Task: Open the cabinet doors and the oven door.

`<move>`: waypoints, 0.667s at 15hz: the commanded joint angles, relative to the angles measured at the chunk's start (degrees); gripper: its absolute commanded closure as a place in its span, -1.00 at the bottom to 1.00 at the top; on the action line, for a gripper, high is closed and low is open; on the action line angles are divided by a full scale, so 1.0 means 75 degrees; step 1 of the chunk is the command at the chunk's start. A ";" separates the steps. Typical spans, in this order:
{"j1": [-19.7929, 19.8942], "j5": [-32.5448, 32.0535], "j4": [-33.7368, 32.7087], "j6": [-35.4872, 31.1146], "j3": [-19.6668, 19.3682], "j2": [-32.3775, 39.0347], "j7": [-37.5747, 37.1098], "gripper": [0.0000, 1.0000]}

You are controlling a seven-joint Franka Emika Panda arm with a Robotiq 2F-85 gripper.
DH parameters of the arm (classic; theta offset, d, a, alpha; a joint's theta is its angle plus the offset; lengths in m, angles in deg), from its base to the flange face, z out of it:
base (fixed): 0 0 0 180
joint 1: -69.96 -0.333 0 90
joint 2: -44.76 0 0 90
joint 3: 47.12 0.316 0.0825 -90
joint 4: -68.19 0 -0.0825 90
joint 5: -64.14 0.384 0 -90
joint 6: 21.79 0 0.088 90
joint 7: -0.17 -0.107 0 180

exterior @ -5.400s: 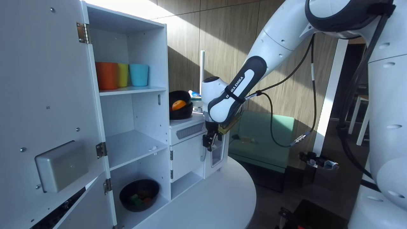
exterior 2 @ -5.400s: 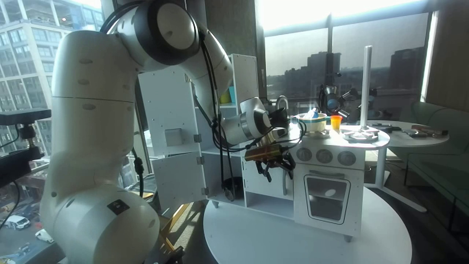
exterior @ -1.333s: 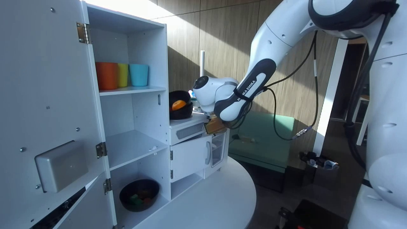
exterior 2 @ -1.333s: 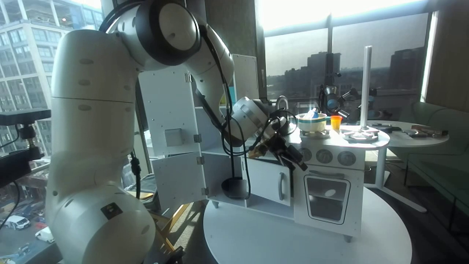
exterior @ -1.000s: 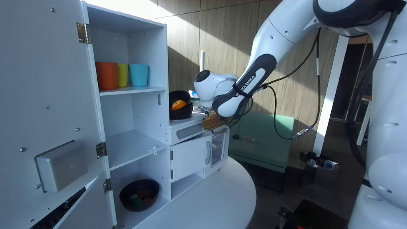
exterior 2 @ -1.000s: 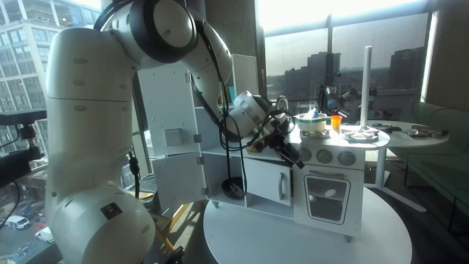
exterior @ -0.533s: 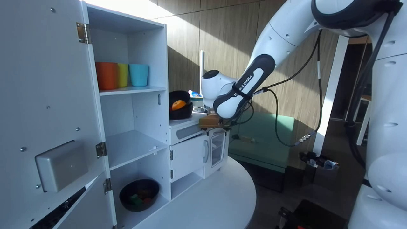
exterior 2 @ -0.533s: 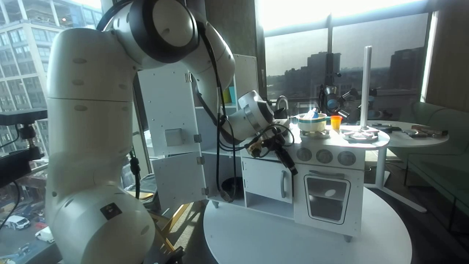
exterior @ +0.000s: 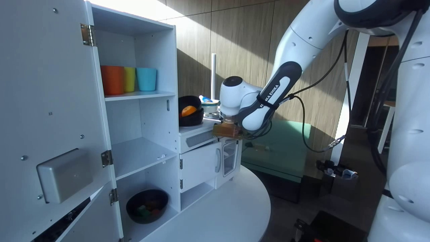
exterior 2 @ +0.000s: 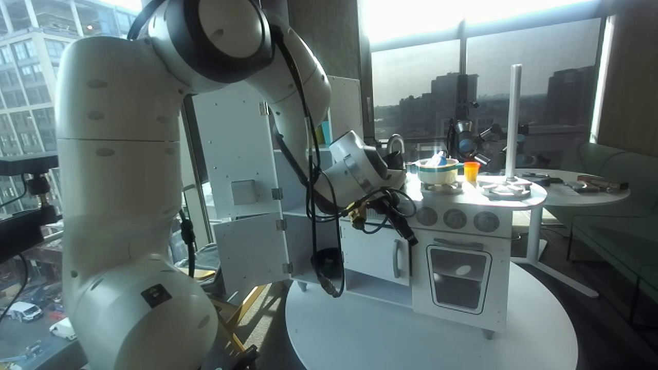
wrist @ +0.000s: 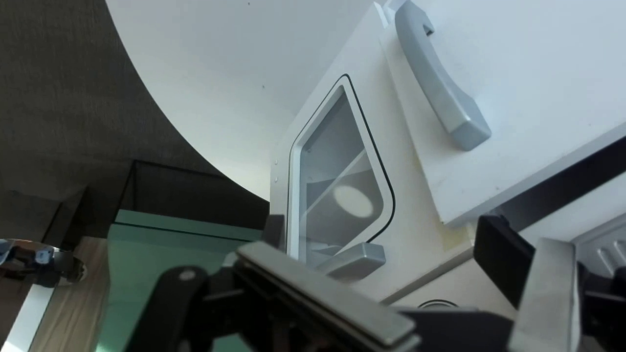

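Note:
The tall cabinet's upper door (exterior: 50,101), carrying a grey box on its inner face, and its lower door (exterior: 90,218) both stand wide open. On the short unit, a plain small white door (exterior 2: 372,254) is ajar, with a dark gap along its top. Beside it the windowed oven door (exterior 2: 460,277) is shut; its grey handle (wrist: 359,260) lies below the window in the wrist view. My gripper (wrist: 391,254) is open, nothing between its fingers, at the small door's upper corner. Whether the right finger touches that door's edge I cannot tell. An exterior view hides the fingers behind the orange mount (exterior: 226,130).
Stove knobs (exterior 2: 455,219) sit above the oven. On the counter are a pot (exterior 2: 437,172), an orange cup (exterior 2: 471,171) and black bowls (exterior: 191,117). A round white table (exterior: 235,208) spreads beneath. Cables (exterior 2: 329,288) hang from the arm.
About five seconds ago the small door was shut with my gripper by its handle; now it is ajar. Over the last half second the arm has drawn back slightly and the door has opened a touch more.

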 commanded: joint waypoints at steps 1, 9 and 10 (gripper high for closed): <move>-0.0013 -0.0432 0.0085 -0.0391 -0.0096 -0.0286 -0.0517 -1.00; -0.0005 -0.0289 -0.0113 -0.0591 -0.0049 0.0221 -0.0757 -1.00; -0.0007 -0.0322 -0.0092 -0.0618 -0.0049 0.0218 -0.0758 -1.00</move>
